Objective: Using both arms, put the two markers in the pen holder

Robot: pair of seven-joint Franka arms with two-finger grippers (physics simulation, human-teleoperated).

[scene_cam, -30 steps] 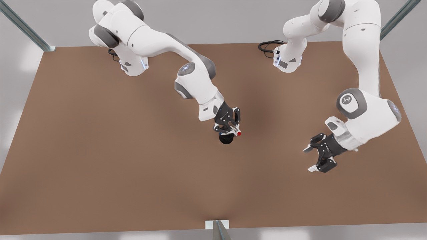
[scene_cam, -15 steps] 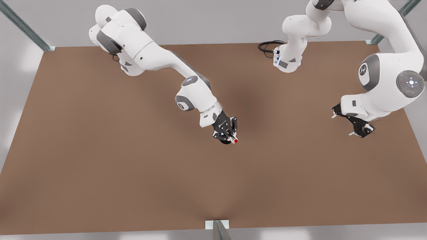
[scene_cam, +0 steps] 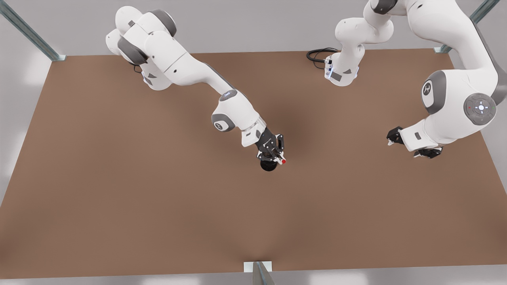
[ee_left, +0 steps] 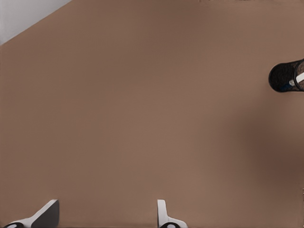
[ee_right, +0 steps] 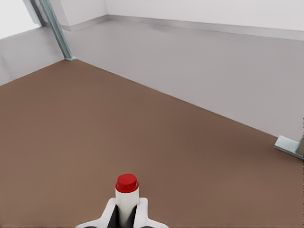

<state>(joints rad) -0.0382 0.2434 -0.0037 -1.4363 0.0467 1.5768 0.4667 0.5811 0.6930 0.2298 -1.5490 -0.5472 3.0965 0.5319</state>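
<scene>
In the front view my right gripper (scene_cam: pixel 273 153) hangs at the table's middle, right over the pen holder (scene_cam: pixel 268 166), a small black round cup. It is shut on the red-capped marker (scene_cam: pixel 283 161); the red cap and white barrel stick up between its fingers (ee_right: pixel 127 192). The marker's lower end is hidden behind the gripper. My left gripper (scene_cam: pixel 405 148) waits far off at the front view's right, open (ee_left: pixel 105 216) and holding nothing. From there the pen holder (ee_left: pixel 286 76) lies far off to the right side, with a blue speck (ee_left: pixel 290 88) of the other marker inside it.
The brown table (scene_cam: pixel 158 198) is bare around the holder. A black cable (scene_cam: pixel 317 54) loops by the arm base at the back. Metal frame posts stand at the table's far corners (scene_cam: pixel 55 55) and at its front edge (scene_cam: pixel 257 271).
My left arm swung away from the middle toward the front view's right and back, its gripper turning. My right gripper dipped toward the holder with the red marker, then shifted slightly back.
</scene>
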